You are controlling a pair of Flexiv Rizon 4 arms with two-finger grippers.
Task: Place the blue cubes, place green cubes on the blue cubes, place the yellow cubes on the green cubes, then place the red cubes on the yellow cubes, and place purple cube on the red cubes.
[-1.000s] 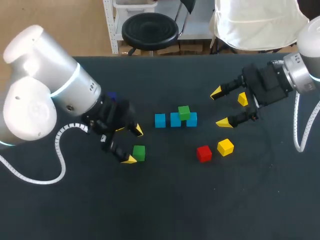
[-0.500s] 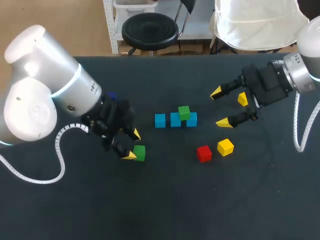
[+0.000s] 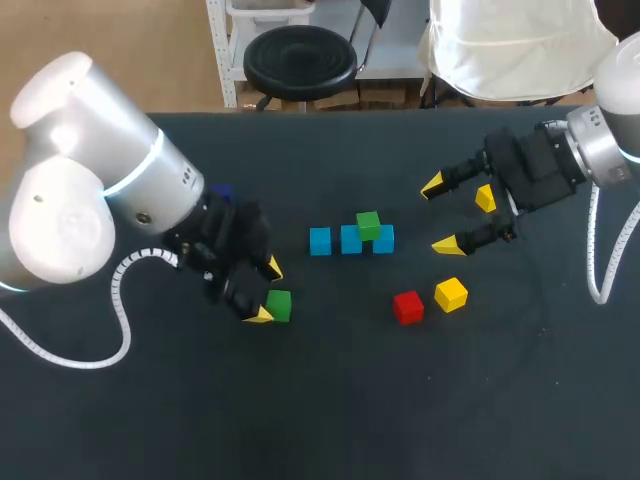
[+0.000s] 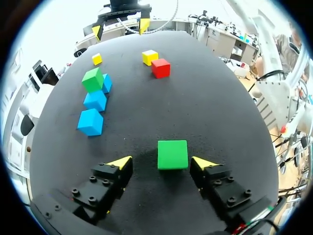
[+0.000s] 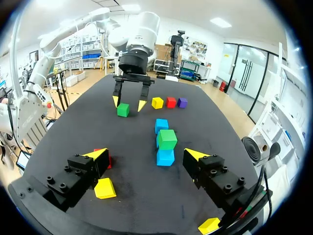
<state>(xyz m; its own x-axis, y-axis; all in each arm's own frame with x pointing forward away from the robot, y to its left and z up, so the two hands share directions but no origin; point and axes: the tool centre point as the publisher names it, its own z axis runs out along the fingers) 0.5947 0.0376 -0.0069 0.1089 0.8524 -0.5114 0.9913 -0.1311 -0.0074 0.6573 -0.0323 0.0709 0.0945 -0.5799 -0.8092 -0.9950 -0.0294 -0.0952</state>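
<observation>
Head view: left gripper is low at the desk's near left, fingers apart, straddling the loose green cube. Blue row of three sits mid-desk with the stacked green cube on its right half. Red cube and yellow cube lie side by side, near right of the row. Right gripper hangs far right, released and empty, a second yellow cube just beside it. Purple cube is mostly hidden by the left arm.

Left wrist view: the loose green cube is on the desk between the open fingers, nearer one tip, with a gap on both sides, so no grasp yet.

Right wrist view: nothing between its fingers, and the blue row is ahead.

Risk: the cube is off-centre, so closing would likely shove or twist it before the clamp, giving a skewed hold. Setting it down crooked next to the stacked green cube could knock that one or shift the row.
</observation>
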